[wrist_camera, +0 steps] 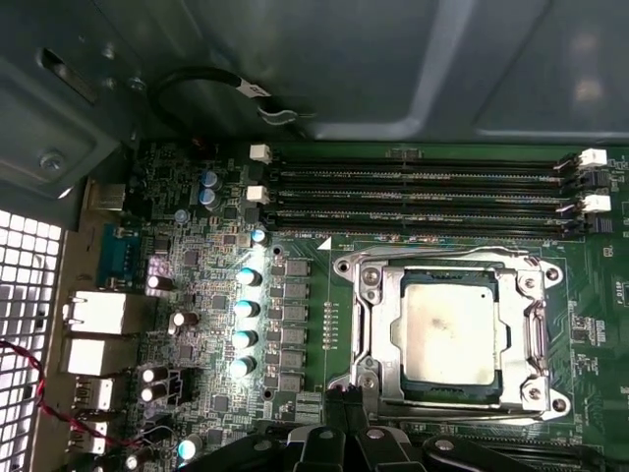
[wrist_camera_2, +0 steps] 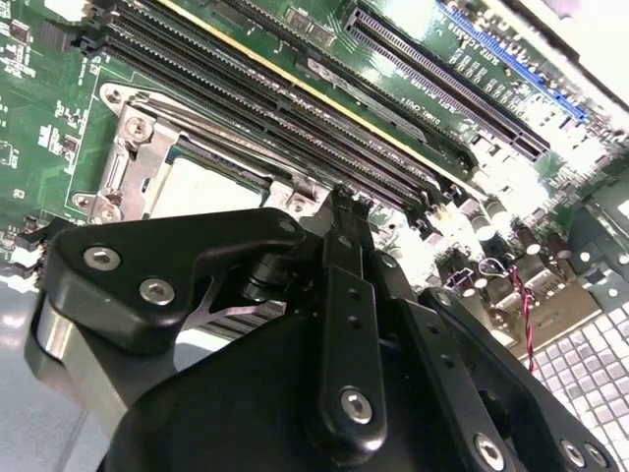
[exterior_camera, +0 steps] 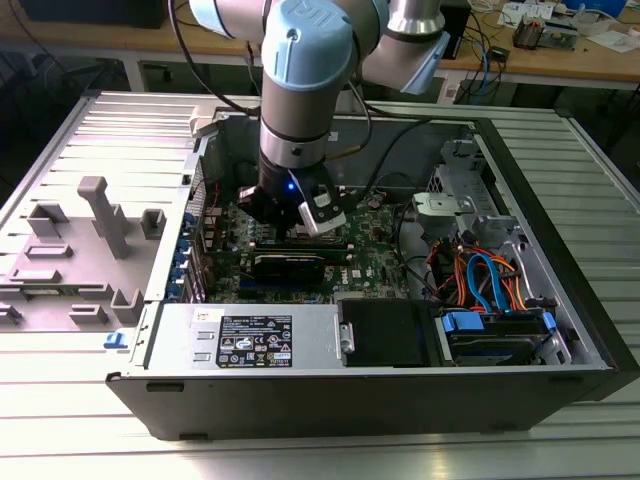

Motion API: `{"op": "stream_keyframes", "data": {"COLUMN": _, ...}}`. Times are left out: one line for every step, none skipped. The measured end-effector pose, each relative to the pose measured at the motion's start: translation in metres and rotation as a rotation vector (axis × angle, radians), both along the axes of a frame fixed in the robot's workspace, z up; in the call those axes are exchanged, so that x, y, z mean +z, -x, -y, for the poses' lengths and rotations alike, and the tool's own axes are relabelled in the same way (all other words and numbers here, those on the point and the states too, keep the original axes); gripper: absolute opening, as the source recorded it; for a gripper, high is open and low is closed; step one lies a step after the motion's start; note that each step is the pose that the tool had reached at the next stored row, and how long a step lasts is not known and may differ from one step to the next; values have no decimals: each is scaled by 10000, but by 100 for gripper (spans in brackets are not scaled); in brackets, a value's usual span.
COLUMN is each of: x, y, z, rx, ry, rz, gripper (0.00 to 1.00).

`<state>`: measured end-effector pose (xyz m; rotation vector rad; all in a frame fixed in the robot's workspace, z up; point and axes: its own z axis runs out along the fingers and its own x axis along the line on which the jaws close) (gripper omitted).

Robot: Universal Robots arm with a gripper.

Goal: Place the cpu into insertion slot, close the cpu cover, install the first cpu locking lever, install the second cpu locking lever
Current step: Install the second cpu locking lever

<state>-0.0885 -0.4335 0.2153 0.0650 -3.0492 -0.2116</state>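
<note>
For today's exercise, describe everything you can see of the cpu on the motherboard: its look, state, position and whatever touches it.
The cpu is a flat square chip with a dull silvery-grey metal top showing faint smudges. It lies flat, seated in the insertion slot on the green board, beside the long black memory slots. The cpu cover, a silvery metal frame, lies closed around its edges. The gripper sits at the socket's edge, not touching the chip's top.

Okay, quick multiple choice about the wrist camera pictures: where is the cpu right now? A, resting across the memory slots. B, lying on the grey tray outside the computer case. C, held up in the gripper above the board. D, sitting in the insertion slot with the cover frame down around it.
D: in the first wrist view the cpu lies flat in the insertion slot with the silvery cpu cover framing its edges, apart from the memory slots.
</note>
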Motion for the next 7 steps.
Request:
{"op": "stream_keyframes", "data": {"x": 0, "y": 0, "z": 0, "rx": 0, "ry": 6, "rz": 0, "gripper": 11}}
{"op": "stream_keyframes", "data": {"x": 1, "y": 0, "z": 1, "rx": 0, "ry": 9, "rz": 0, "gripper": 11}}
{"op": "stream_keyframes", "data": {"x": 1, "y": 0, "z": 1, "rx": 0, "ry": 11, "rz": 0, "gripper": 11}}
{"op": "stream_keyframes", "data": {"x": 2, "y": 0, "z": 1, "rx": 0, "ry": 16, "rz": -1, "gripper": 11}}
{"op": "stream_keyframes", "data": {"x": 1, "y": 0, "z": 1, "rx": 0, "ry": 19, "rz": -1, "gripper": 11}}
{"op": "stream_keyframes", "data": {"x": 2, "y": 0, "z": 1, "rx": 0, "ry": 21, "rz": -1, "gripper": 11}}
{"op": "stream_keyframes", "data": {"x": 1, "y": 0, "z": 1, "rx": 0, "ry": 22, "rz": 0, "gripper": 11}}
